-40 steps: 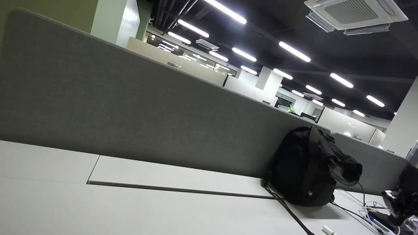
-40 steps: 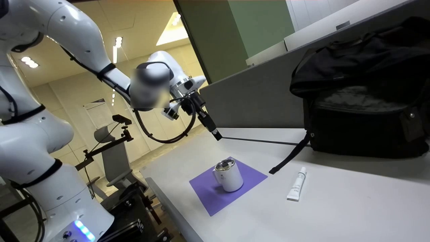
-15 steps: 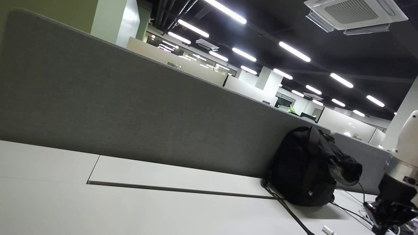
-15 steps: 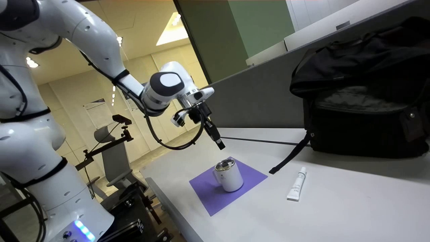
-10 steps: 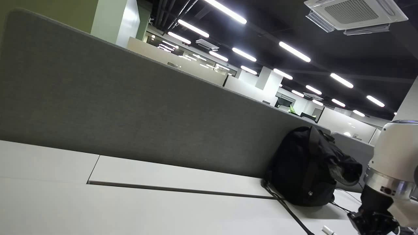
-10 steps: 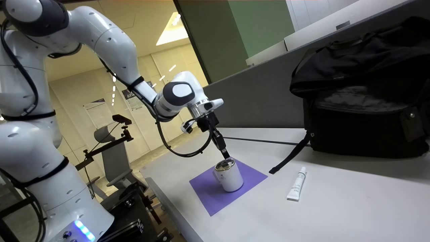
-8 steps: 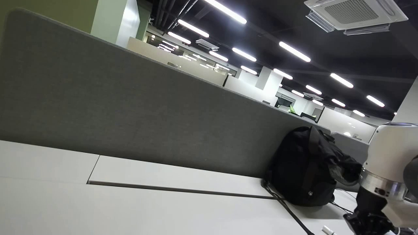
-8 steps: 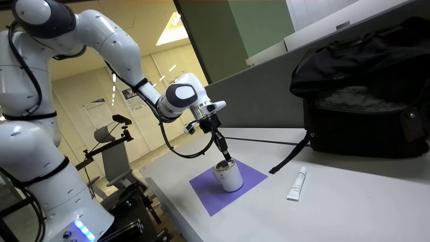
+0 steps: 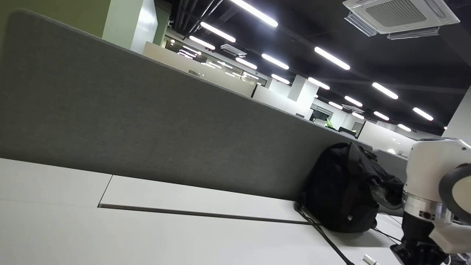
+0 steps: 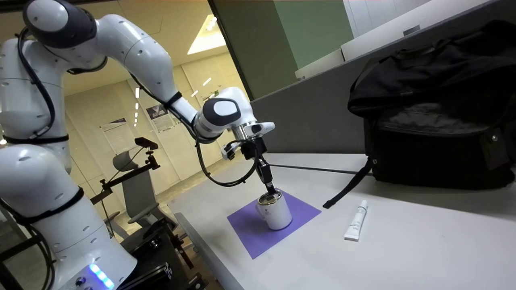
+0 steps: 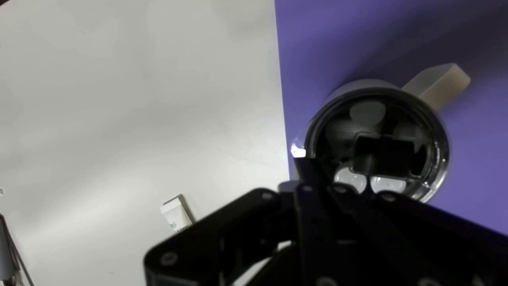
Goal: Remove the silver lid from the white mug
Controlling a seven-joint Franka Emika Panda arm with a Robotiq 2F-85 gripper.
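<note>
A grey partition [image 9: 176, 121] stands along the table [image 10: 403, 249]. From the left of an exterior view, the arm [image 10: 149, 60] bends over the table, and its lower end points downward. A black bag [image 10: 435, 117] stands close to the partition, with one strap [image 10: 350, 185] lying on the table; its inside is hidden. A purple sheet [image 10: 250, 233] lies flat on the table. Above it is the gripper [image 10: 271, 190]; its jaws are pressed together, as the wrist view shows. The white mug [image 10: 276, 215] stands upright on the sheet, and in the wrist view its handle [image 11: 438, 85] is toward the upper right. The silver lid [image 11: 375, 123] sits on the mug and covers its top, so what the mug contains, I cannot tell. The gripper ends at the rim of the lid, but whether it touches there is also not clear. A white tube [image 10: 356, 221] lies on the table, apart from the sheet.
</note>
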